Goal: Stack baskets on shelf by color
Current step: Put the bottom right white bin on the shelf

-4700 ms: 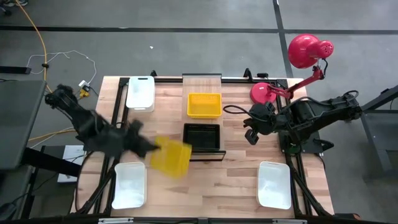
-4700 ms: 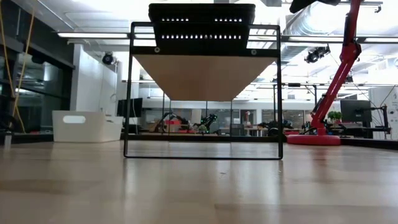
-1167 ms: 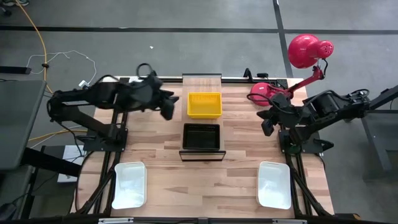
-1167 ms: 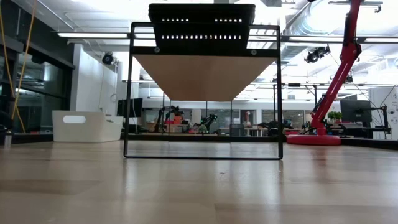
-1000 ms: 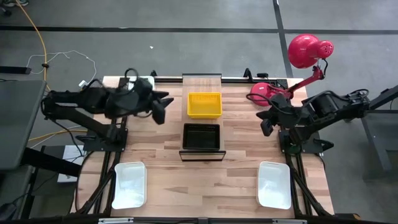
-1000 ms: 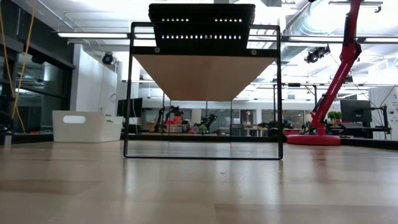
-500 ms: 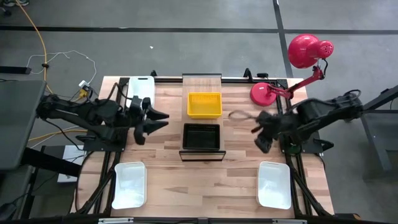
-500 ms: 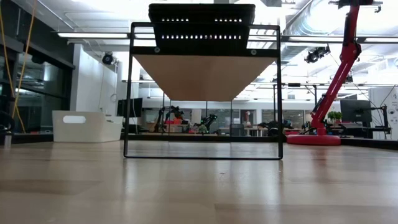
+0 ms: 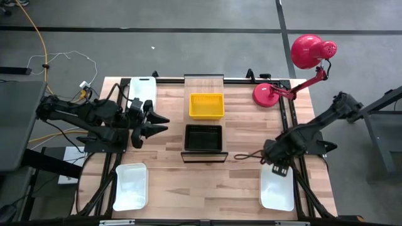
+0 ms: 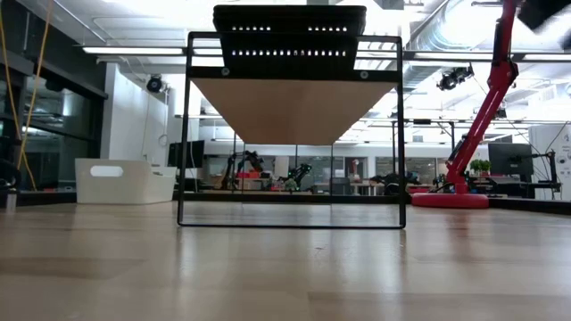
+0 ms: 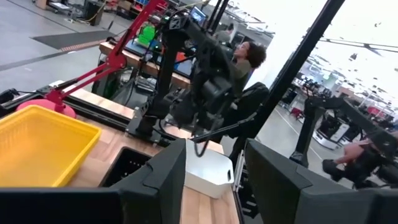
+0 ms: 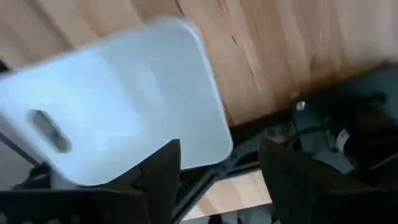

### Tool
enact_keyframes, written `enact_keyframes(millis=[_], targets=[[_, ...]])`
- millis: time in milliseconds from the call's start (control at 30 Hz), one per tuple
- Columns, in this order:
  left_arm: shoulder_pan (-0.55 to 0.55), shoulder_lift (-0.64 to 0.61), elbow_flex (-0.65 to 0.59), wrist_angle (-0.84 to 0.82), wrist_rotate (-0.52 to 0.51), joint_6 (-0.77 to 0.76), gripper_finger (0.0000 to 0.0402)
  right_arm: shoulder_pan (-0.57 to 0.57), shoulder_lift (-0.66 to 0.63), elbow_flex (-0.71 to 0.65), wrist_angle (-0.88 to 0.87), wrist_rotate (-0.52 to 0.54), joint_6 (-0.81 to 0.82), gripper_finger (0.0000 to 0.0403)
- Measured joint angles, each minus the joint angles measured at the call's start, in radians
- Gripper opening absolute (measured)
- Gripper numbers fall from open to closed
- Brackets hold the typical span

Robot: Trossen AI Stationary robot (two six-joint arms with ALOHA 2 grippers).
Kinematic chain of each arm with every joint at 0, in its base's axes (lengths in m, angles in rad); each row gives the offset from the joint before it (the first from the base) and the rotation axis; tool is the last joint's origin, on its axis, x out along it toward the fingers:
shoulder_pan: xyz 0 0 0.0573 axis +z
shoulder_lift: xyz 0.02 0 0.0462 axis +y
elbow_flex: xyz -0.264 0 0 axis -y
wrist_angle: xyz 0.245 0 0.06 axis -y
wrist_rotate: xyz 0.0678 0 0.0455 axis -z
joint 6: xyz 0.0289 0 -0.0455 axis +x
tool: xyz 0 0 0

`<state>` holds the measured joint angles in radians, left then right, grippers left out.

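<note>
A yellow basket (image 9: 206, 105) and a black basket (image 9: 203, 138) sit on the light-wood shelf (image 9: 204, 80) at the table's middle. White baskets lie flat on the table at the far left (image 9: 141, 88), near left (image 9: 130, 186) and near right (image 9: 277, 188). My right gripper (image 9: 277, 164) points down, open, over the far end of the near-right white basket (image 12: 118, 106). My left gripper (image 9: 162, 123) is open and level, left of the black basket, with nothing between its fingers (image 11: 214, 180).
A red desk lamp (image 9: 295, 75) stands at the far right corner. A black cable loop (image 9: 248, 156) lies right of the shelf. Bare tabletop lies on either side of the shelf and between the two near white baskets.
My right gripper has swung from beside the lamp toward the near edge, sunk and tipped down over the near-right white basket. My left gripper has let go of the yellow basket, moved toward the far edge and levelled out. Only the yellow basket that my left gripper held has moved.
</note>
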<state>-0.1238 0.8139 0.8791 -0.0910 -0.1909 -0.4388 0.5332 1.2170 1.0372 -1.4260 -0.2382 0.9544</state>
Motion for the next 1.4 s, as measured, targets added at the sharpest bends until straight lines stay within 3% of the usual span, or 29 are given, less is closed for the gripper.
enact_keyframes(millis=[233,467,900,1033,1167,1400], targets=[[0.000,0.000,0.000,-0.002,-0.024,0.029,0.0154,0.007,-0.136,-0.241,0.326,-0.007,0.100,0.0204],[-0.001,0.007,0.000,-0.002,-0.031,0.001,0.0154,0.044,-0.116,-0.358,0.368,0.028,0.119,0.0204],[-0.001,0.009,0.000,-0.001,-0.070,-0.026,0.0154,0.149,-0.044,-0.438,0.469,0.072,0.176,0.0202],[-0.001,0.009,0.000,-0.001,-0.083,-0.022,0.0154,0.156,-0.002,-0.440,0.478,0.074,0.198,0.0153],[-0.001,-0.016,0.000,-0.002,-0.074,-0.054,0.0154,0.155,0.019,-0.440,0.552,0.015,0.213,0.0027],[-0.001,-0.148,0.002,-0.001,0.017,0.003,0.0154,0.132,-0.046,-0.297,0.657,-0.080,0.197,0.0005]])
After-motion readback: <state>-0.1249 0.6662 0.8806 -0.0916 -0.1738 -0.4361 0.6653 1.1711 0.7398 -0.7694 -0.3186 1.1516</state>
